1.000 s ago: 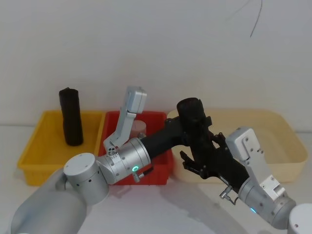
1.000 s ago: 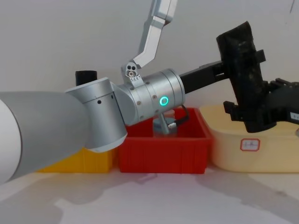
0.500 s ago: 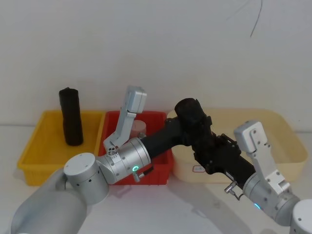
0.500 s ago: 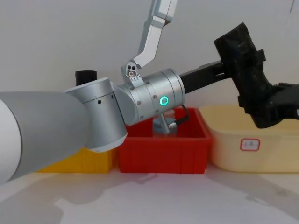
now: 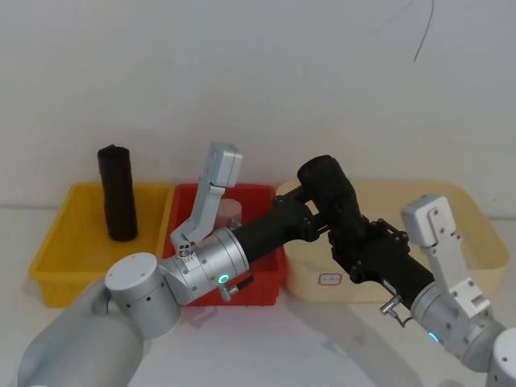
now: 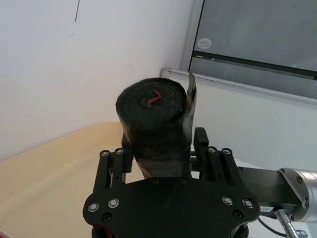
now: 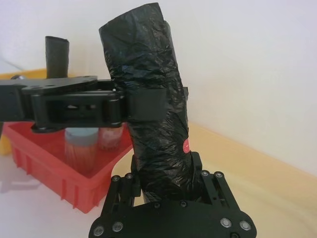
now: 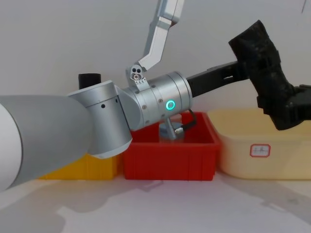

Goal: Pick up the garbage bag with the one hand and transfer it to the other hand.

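The garbage bag [image 5: 329, 187], a crinkled matte black roll, hangs tilted in the air over the near rim of the cream bin. My left gripper [image 5: 314, 214] reaches in from the left and is opening to let go of its upper part; one finger [image 7: 143, 106] lies across the bag [image 7: 151, 94]. My right gripper [image 5: 356, 240] comes up from the lower right and is shut on the roll's lower end [image 7: 166, 171]. In the left wrist view the bag [image 6: 154, 119] stands between the left fingers [image 6: 120, 159]. From the chest the bag [image 8: 260, 51] leans left, above the right gripper [image 8: 286, 109].
A second black roll [image 5: 118, 193] stands upright in the yellow bin [image 5: 48, 258] at the left. The red bin [image 5: 270, 284] in the middle holds clear jars [image 7: 81, 148]. The cream bin [image 5: 476, 218] sits at the right, below the bag.
The right gripper's spread fingers have shut on the bag's lower end. The bag has shifted right and leans more, as the left gripper lets go of it.
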Tool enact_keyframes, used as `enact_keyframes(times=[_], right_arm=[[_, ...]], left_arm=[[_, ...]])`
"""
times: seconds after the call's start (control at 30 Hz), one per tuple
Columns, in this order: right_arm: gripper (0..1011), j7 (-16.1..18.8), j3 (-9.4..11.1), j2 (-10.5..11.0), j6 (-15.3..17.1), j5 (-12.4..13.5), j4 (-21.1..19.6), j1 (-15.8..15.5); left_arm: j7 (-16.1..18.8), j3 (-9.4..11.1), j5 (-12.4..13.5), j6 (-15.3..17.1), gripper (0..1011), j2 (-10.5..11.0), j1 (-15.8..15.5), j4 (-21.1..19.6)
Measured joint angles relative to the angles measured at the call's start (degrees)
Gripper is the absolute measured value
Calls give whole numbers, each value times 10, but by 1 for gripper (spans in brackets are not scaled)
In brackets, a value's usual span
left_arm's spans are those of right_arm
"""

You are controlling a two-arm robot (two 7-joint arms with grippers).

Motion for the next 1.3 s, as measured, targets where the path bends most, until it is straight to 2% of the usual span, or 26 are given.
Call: enact_keyframes(times=[0.07, 0.1, 0.2, 0.23, 0.37, 0.73, 0.8, 0.97, 1.0, 1.3], right_arm=[[561, 0, 2, -1, 0, 1, 0, 0], [560, 1, 3, -1, 0, 2, 0, 0], [560, 2, 8, -3, 0, 4, 3, 5], [560, 2, 9, -3, 0, 4, 4, 6], [561, 5, 17, -5, -2, 7, 18, 22], [561, 9, 30, -9, -3, 7, 74, 77], [617, 10, 32, -9, -2, 3, 93, 94], [746, 9, 36, -8, 2, -2, 113, 112], [808, 9, 38, -9, 3, -3, 117, 116], [1001, 10, 48, -10, 7, 0, 111, 122]], left_arm=[[0, 0, 0, 0, 744, 0, 0, 0], [0, 0, 0, 0, 798, 0, 0, 0], [0, 0, 0, 0, 861, 0, 0, 0], [0, 0, 0, 0, 909, 0, 0, 0], [0, 0, 0, 0, 1000, 0, 0, 0], [0, 0, 0, 0, 1000, 0, 0, 0], [0, 0, 0, 0, 1000, 0, 0, 0], [0, 0, 0, 0, 1000, 0, 0, 0], [0, 0, 0, 0, 1000, 0, 0, 0], [17, -13, -10, -9, 1000, 10, 19, -29]])
